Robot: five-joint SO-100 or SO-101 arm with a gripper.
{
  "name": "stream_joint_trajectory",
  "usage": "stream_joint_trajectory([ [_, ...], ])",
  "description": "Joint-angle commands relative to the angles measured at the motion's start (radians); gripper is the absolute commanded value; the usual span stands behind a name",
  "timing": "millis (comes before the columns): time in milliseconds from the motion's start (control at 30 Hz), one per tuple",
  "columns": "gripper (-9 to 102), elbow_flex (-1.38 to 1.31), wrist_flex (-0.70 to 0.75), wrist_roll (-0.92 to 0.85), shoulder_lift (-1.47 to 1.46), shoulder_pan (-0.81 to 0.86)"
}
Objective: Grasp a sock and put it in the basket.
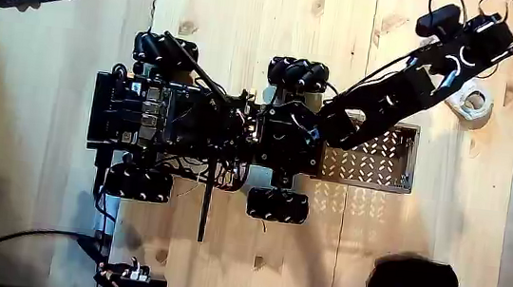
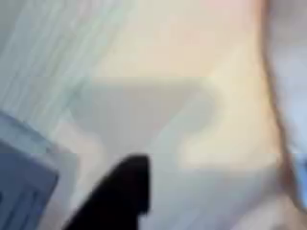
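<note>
Here the gripper [image 1: 484,55] hovers over the sock [image 1: 472,99] beyond the basket [image 1: 404,178]; jaw state unclear.

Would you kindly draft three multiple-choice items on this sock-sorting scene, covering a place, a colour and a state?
1. In the fixed view, the white sock lies:
A. inside the basket
B. on the wooden floor beside the gripper
C. under the wheels

2. The other sock is:
A. red
B. black
C. blue

3. The basket holds:
A. no sock
B. the white sock
C. both socks

Key: 1 B, the sock rests on the wood by the gripper, above the basket. 2 B, it is a dark shape low on the floor. 3 A, its visible perforated floor is bare.
</note>
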Motion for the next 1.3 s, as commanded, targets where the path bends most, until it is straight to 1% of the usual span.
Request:
stream_joint_trajectory([
  [0, 50, -0.031, -0.052, -0.017, -0.037, -0.003],
  [167, 50, -0.032, -0.16, -0.031, -0.127, -0.008],
  [233, 50, -0.032, -0.179, -0.032, -0.152, -0.023],
  [667, 50, -0.034, -0.232, -0.063, -0.273, -0.078],
  [1267, 50, -0.034, -0.287, -0.087, -0.371, -0.091],
])
